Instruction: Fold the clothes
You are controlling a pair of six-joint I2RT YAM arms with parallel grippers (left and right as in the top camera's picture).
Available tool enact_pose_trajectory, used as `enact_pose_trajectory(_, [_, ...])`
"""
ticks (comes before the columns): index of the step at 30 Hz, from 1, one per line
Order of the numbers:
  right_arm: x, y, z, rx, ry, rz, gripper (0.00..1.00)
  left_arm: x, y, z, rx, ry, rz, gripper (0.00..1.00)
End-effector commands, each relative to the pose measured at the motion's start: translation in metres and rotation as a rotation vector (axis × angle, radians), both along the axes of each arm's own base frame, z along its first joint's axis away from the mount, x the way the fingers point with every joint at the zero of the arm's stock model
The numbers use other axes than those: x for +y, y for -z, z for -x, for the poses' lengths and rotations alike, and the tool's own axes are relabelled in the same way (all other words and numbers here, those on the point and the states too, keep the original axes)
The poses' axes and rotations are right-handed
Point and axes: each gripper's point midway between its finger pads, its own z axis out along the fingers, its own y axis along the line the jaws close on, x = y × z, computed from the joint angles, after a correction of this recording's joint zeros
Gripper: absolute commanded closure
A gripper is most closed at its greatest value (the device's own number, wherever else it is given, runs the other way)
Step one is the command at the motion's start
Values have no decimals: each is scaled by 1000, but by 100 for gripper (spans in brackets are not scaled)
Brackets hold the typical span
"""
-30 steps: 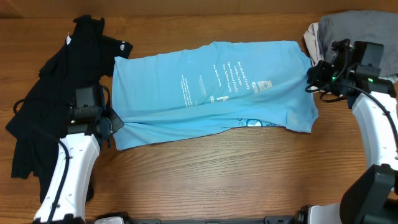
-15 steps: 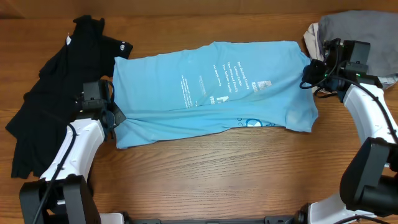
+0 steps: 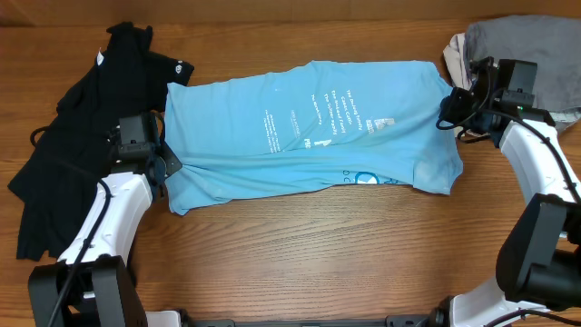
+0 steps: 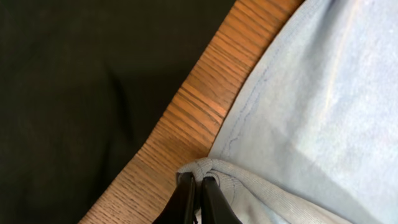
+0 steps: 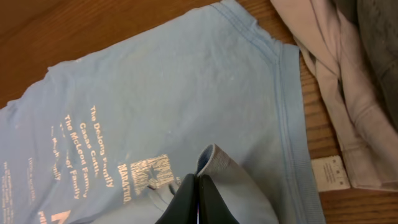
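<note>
Both jaws pinch the light blue T-shirt (image 3: 309, 136); frame edges crop my left gripper (image 4: 198, 180) and right gripper (image 5: 197, 179). Left hem moved back since earlier.

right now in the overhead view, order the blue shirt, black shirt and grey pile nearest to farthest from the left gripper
1. light blue T-shirt: pinched in the left gripper, at the shirt's left edge.
2. black T-shirt: just beside it, on the table's left side.
3. grey pile: far right corner, across the table.
</note>
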Motion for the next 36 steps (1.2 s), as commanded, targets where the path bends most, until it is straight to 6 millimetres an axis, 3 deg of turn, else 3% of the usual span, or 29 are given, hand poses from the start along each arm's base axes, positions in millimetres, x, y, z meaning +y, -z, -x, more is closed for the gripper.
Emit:
enact_pose_trajectory(1, [-1, -41, -15, -95, -14, 11, 96, -1, -18, -14, -27, 43, -2, 96])
enact_pose_trajectory(6, [0, -73, -2, -84, -11, 8, 96, -4, -20, 1, 36, 67, 3, 96])
enact_pose_trajectory(10, [-3, -119, 24, -103, 13, 12, 96, -5, -50, 14, 59, 75, 2, 96])
enact_pose_trajectory(11, [-5, -135, 41, -98, 29, 15, 96, -6, -63, 19, 57, 84, -3, 96])
enact_pose_trajectory(15, [-18, -164, 96, -65, 108, 34, 96, -9, -106, 44, 18, 90, -13, 96])
enact_pose_trajectory(26, [-41, -208, 214, -73, 325, 76, 96, -17, -176, 128, -135, 125, -65, 96])
enact_pose_trajectory(33, [-27, -227, 258, -84, 371, 106, 96, -17, -213, 163, -219, 117, -109, 96])
enact_pose_trajectory(36, [-23, -236, 267, -84, 377, 114, 96, -12, -216, 176, -178, 100, -131, 96])
